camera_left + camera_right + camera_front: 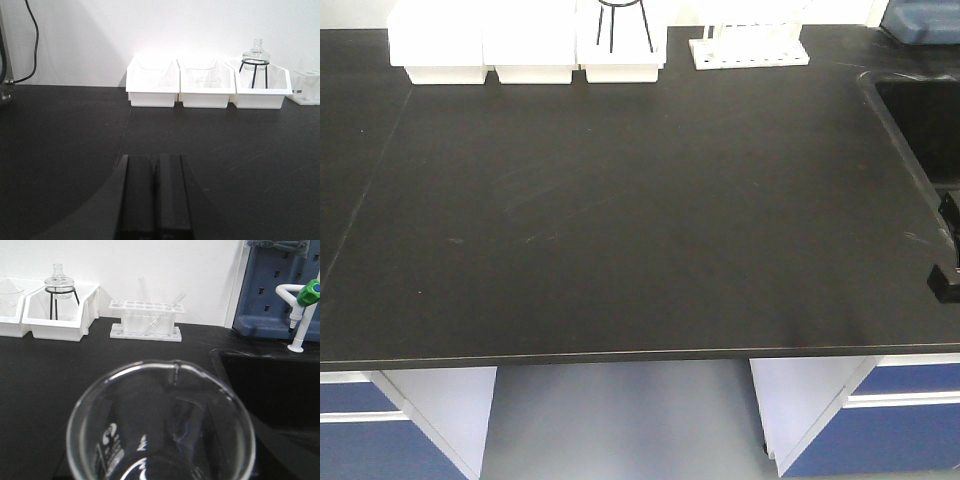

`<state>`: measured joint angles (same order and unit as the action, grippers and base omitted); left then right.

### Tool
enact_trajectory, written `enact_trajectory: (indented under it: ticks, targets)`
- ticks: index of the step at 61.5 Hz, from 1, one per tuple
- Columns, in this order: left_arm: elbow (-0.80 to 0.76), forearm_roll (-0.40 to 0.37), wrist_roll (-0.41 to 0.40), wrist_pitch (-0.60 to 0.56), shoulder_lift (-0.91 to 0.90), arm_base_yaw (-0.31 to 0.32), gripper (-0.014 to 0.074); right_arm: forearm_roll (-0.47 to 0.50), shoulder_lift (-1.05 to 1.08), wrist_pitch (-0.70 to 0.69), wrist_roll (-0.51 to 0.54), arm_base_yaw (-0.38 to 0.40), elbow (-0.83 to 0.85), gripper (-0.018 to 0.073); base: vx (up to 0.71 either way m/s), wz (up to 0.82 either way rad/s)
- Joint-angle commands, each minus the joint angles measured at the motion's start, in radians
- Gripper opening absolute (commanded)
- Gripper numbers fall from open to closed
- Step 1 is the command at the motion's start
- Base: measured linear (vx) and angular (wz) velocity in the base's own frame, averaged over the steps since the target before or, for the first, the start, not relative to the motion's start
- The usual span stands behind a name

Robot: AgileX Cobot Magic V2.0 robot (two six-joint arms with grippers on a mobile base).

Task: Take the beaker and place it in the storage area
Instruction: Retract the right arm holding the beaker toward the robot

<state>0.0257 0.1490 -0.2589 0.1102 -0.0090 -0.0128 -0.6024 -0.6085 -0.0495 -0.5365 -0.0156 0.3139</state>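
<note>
One beaker (162,425) looms just ahead of the right jaws — grip unseen, perhaps held; left jaws closed, empty.

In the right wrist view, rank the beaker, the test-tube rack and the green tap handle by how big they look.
1. beaker: largest, but it sits right at the lens, which inflates it
2. test-tube rack
3. green tap handle: smallest

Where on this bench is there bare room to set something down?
The middle and front of the bench is bare, from the bins and rack at the back to the near edge. Crowded only along the rear wall; the sink cuts in at the right.
</note>
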Motion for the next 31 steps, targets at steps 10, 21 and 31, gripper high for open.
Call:
enact_trajectory:
  ticks: [10, 21, 31]
  targets:
    - [0.022, -0.006, -0.006, -0.084, -0.019, 0.006, -0.0008, 0.0, 0.004, -0.067, 0.002, 0.002, 0.03, -0.0004, 0.0, 0.0]
    - [0.022, -0.006, -0.006, -0.084, -0.019, 0.006, -0.0008, 0.0, 0.004, -0.067, 0.002, 0.002, 0.03, -0.0004, -0.03, 0.01]
    - [0.022, -0.006, -0.006, -0.084, -0.019, 0.006, -0.0008, 0.0, 0.004, -0.067, 0.002, 0.002, 0.03, -0.0004, -0.09, -0.03]
